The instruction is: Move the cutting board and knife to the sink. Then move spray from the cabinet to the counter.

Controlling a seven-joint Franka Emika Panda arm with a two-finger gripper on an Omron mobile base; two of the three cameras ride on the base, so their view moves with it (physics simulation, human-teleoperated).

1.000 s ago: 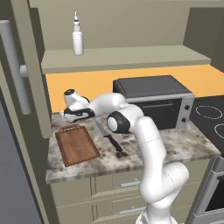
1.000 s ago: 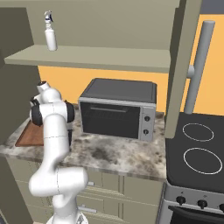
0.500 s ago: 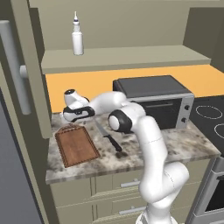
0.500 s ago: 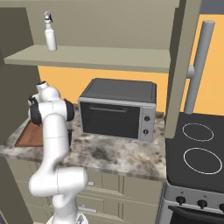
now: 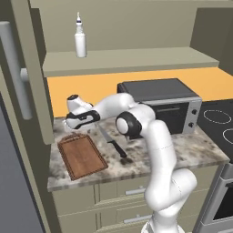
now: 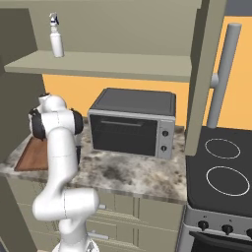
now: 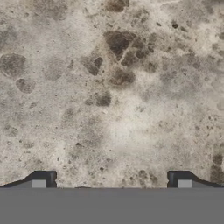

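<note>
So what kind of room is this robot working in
A kitchen, rendered rather than real: a speckled counter carries a toaster oven, a stove top sits beside it, and a cutting board lies with a knife.

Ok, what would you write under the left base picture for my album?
Robot's open gripper hovers just beyond the cutting board's far end, knife beside it.

The gripper (image 5: 69, 129) hangs with jaws wide over bare counter (image 7: 109, 87), just behind the board (image 5: 82, 156). Between board and knife (image 5: 112, 142) there is a narrow free strip. On the right the oven (image 5: 159, 102) blocks the way. On the left the open cabinet door (image 5: 27, 68) stands close. Above, the shelf (image 5: 132, 59) with the spray (image 5: 80, 41) limits the height.
</note>
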